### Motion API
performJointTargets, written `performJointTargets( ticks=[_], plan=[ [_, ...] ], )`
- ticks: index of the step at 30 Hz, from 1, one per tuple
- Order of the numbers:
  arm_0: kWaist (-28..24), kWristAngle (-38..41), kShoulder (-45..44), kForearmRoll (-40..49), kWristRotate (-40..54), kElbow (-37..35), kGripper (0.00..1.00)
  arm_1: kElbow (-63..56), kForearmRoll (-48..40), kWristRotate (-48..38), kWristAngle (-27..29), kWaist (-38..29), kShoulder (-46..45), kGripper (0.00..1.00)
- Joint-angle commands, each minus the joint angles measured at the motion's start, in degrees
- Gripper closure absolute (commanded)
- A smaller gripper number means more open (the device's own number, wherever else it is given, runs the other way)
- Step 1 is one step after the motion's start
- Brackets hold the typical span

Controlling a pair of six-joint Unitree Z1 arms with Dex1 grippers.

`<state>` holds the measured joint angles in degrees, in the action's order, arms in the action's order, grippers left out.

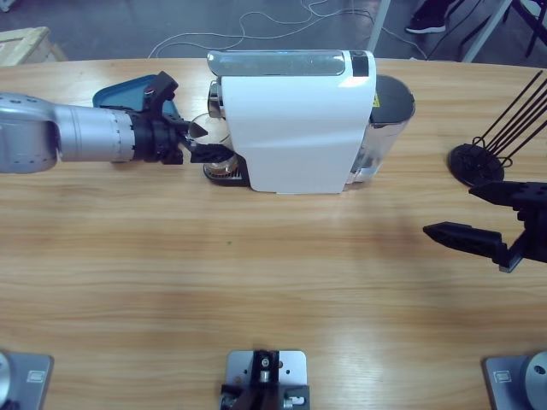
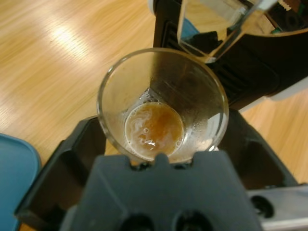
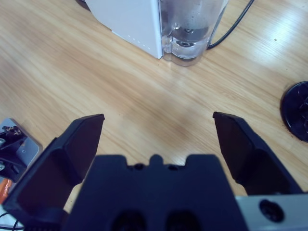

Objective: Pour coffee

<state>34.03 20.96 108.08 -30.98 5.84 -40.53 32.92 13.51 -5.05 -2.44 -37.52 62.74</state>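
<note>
The table is long, wooden, and carries all items. The coffee machine is the largest item: white body, set at rear centre, clear water tank at its right end, black drip base at its left end under the spout. That placement puts the outlet toward the left arm, prob. so the glass can be served from that side.

The blue tray lies behind the left arm, near the table's rear edge. A black wire rack stands at far right, clear of the work zone.

The left arm comes in from the left edge, forearm approx. level, pointing at the drip base. The left gripper has its jaws closed round the glass, one each side; the wrist view looks down into the glass. Glass is at the drip base, just beside the machine front.

The coffee is a thin brown layer with foam at the glass bottom, very little vol.

The right gripper hangs over bare table at right, well apart from the machine, jaws spread wide, holding nothing; judged to be on standby.
</note>
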Motion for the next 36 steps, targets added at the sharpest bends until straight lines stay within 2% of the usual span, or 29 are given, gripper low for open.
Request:
performJointTargets(
  ticks=[1,11,17,21,25,29,36],
  plan=[
    [-0.4,1.6,3.2,-1.1,-0.6,-0.1,0.648,-1.6,-0.7,0.8,-0.9,-0.4,-0.7,0.000],
    [-1.2,2.5,1.2,-1.2,-0.5,2.3,0.653,-1.6,-0.7,0.8,-0.8,-0.4,-0.4,0.000],
    [-8.6,-2.3,-5.1,-1.4,-0.5,8.8,0.648,-1.6,-0.7,0.8,-0.8,-0.5,-0.4,0.000],
    [-13.9,-3.8,-10.0,-1.4,-0.5,9.5,0.648,-1.6,-0.8,0.8,-0.8,-0.4,-0.2,0.000],
    [-17.0,-4.8,-11.9,-1.4,-0.5,9.1,0.648,-1.6,-0.8,0.8,-0.8,-0.4,0.0,0.000],
    [-19.1,-6.2,-11.2,-1.2,-0.5,9.3,0.648,-1.6,-0.8,0.8,-0.8,-0.4,-0.1,0.000],
    [-21.9,-8.3,-3.5,-3.3,-2.2,8.8,0.644,-1.6,-0.7,0.8,-0.9,-0.4,-0.5,0.000]
  ],
)
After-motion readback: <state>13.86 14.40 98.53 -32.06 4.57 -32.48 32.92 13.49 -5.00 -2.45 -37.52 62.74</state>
